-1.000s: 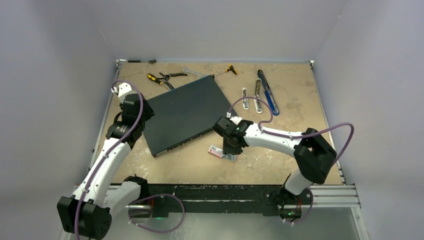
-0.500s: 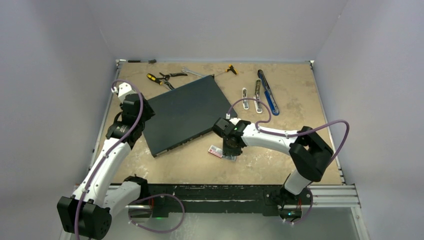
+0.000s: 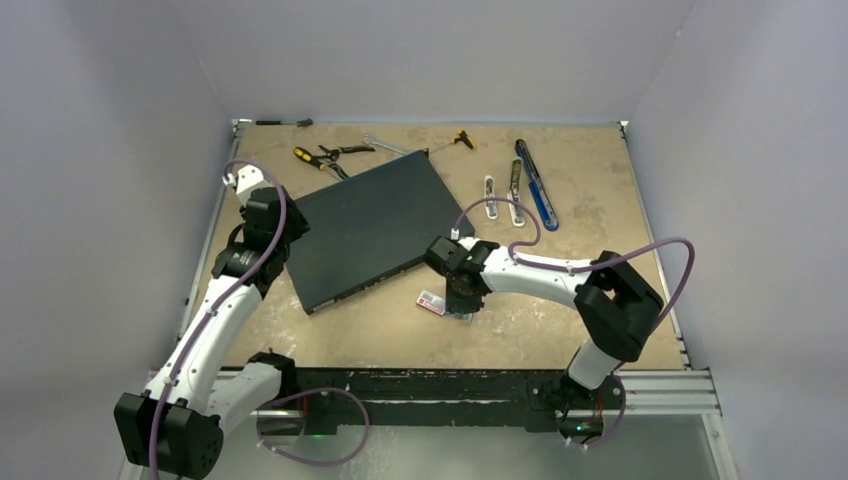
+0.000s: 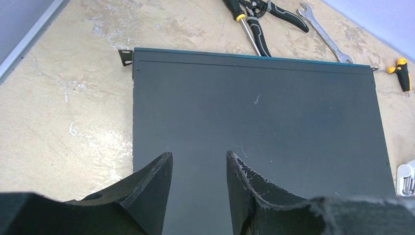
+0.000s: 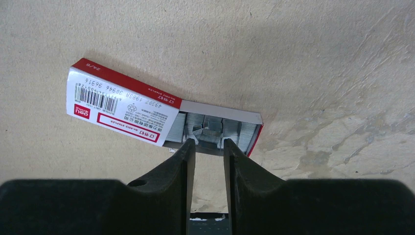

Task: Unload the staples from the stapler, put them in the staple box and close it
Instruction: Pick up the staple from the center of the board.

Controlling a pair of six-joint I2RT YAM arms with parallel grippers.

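Edging right claw (image 5: 208, 143) nearer staples (image 5: 210, 128) | gap narrow | left claw (image 4: 199, 156) part-open, unmoved

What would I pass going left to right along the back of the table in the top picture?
First the thin black tool, then the pliers, wrench, yellow-handled tool, short silver bar, longer silver bar, long blue tool.

My enclosure: plain pale walls (image 3: 420, 60) on three sides.
Mottled beige tabletop (image 3: 600, 210), evenly lit, metal-edged.
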